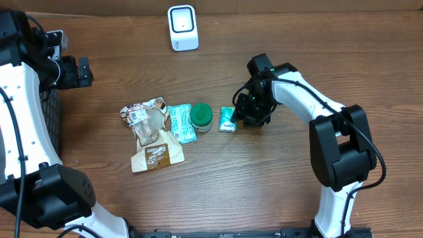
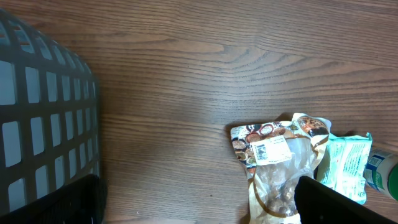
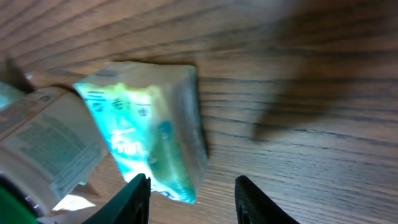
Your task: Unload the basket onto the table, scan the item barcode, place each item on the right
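We're over the small teal packet (image 3: pixel 149 143) now. There is white lettering on its face, but it is too blurred for us to read. The jar (image 1: pixel 201 117) just beside it has a green lid and a white label of fine print, also illegible. The brown snack bag (image 1: pixel 149 135) has a white sticker we can't make out, and a longer teal pouch (image 1: pixel 180 122) lies between bag and jar. All four sit in a row on a dark wood-grain bench (image 1: pixel 297 39). A white scanner box (image 1: pixel 182 28) stands upright near the far edge, well apart from them. A dark gridded basket (image 2: pixel 37 118) is at the left side. The small teal packet lies on the bench at the right end of the row. In the overhead view its long axis runs roughly from the far edge toward the near one. The right hand (image 1: pixel 242 114) is low, just beside the packet and released: its fingers (image 3: pixel 134 198) are parted, and the one away from the packet stands clear over bare wood. The left hand (image 1: pixel 84 71) hangs wide open near the basket, grasping nothing.
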Motion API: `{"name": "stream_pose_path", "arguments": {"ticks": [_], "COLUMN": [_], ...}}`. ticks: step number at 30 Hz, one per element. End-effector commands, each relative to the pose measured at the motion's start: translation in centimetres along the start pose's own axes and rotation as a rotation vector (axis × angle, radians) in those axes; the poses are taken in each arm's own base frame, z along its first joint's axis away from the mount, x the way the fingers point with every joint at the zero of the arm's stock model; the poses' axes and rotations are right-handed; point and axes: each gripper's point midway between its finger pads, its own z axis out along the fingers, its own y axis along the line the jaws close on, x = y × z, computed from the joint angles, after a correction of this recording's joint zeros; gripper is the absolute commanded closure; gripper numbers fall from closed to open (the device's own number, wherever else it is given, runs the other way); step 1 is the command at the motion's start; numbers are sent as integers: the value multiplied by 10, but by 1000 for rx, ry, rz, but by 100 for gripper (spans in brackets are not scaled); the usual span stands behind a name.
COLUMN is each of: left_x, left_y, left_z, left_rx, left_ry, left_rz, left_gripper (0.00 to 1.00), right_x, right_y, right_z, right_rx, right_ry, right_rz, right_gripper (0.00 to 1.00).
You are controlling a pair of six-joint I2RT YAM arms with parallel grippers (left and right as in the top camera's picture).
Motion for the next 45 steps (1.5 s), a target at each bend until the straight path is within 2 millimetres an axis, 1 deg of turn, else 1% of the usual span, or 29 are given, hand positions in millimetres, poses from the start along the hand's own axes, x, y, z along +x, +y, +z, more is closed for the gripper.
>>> {"name": "stream_pose_path", "arguments": {"ticks": [1, 3, 9, 13, 15, 16, 19, 22, 27, 31, 34, 36, 39, 43, 45], "left_x": [-1, -1, -1, -1, -1, -1, -1, -1, -1, -1, -1, -1, -1, -1, -1], "left_y": [-1, -1, -1, -1, -1, -1, -1, -1, -1, -1, -1, -1, -1, -1, -1], "left_z": [-1, -1, -1, -1, -1, -1, -1, -1, -1, -1, -1, -1, -1, -1, -1], "left_rx": [1, 1, 1, 1, 1, 1, 1, 1, 1, 1, 1, 1, 1, 1, 1], "left_ry": [-3, -3, -3, -3, -3, -3, -3, -3, -3, -3, -3, -3, -3, -3, -3], "left_rz": [13, 13, 13, 13, 13, 13, 13, 13, 13, 13, 13, 13, 13, 13, 13], "left_gripper": [0, 0, 0, 0, 1, 0, 0, 1, 1, 0, 1, 0, 1, 1, 0], "right_x": [3, 6, 13, 12, 12, 12, 12, 11, 10, 12, 13, 13, 13, 13, 16], "right_y": [-3, 0, 4, 3, 3, 2, 0, 0, 0, 5, 16, 23, 35, 51, 59], "right_z": [5, 11, 17, 22, 24, 26, 30, 32, 32, 30, 19, 6, -22, -69, -95], "right_rx": [11, -6, 1, 35, 33, 29, 27, 23, 21, -12, -87, -142, -244, -395, -486], "right_ry": [2, 11, 21, 4, 1, -1, -7, -12, -14, 2, 16, 13, -10, -67, -91], "right_rz": [19, 9, -9, 23, 42, 45, 66, 66, 64, 50, -24, -70, -132, -210, -255], "right_gripper": [59, 60, 61, 63, 66, 70, 87, 96, 96, 96, 96, 96, 96, 96, 96]}}
